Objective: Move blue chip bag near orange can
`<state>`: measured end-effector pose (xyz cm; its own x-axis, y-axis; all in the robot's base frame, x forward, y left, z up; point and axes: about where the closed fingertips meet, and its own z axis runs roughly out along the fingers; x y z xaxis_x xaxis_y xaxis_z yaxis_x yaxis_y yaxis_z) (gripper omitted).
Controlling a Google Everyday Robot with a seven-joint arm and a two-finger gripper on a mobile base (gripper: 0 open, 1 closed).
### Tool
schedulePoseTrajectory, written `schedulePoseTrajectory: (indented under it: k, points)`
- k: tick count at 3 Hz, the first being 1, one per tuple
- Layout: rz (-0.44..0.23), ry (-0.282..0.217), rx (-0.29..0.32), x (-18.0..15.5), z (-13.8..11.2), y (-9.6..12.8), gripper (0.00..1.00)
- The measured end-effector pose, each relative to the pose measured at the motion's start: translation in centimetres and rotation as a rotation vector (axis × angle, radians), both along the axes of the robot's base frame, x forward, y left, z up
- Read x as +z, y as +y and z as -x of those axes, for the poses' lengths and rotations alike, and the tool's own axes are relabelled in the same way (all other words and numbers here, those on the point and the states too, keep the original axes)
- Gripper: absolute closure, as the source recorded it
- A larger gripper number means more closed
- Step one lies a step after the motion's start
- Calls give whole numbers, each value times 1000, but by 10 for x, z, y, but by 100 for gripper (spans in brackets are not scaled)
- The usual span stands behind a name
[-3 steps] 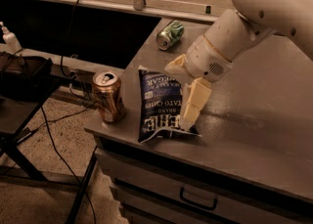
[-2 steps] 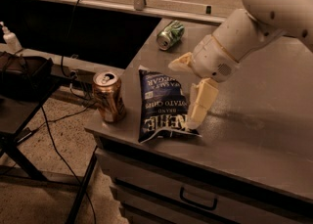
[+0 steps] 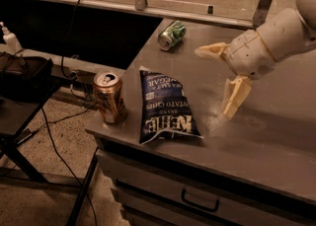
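The blue chip bag (image 3: pixel 165 106) lies flat on the grey counter (image 3: pixel 266 141) near its front left corner, white lettering facing up. The orange can (image 3: pixel 109 96) stands upright just left of the bag, at the counter's left edge, a small gap between them. My gripper (image 3: pixel 213 83) hangs over the counter to the right of the bag, clear of it. It is open and empty: one cream finger (image 3: pixel 211 50) points left, the other finger (image 3: pixel 234 97) points down toward the counter.
A green-and-white can (image 3: pixel 171 35) lies on its side at the counter's back left. A drawer with a handle (image 3: pixel 200 200) is below the front edge. To the left, past the counter edge, stand a black table (image 3: pixel 22 79), floor cables and a pump bottle (image 3: pixel 9 40).
My gripper has moved right and away from the chip bag, which stays flat next to the orange can. The cans have not moved.
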<state>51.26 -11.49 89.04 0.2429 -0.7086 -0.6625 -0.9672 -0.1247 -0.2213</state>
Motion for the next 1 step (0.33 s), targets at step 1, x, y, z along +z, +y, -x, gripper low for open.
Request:
schedulePoseTrajectory:
  k: [1]
  points:
    - [-7,-20,2,2,-2,-5,0]
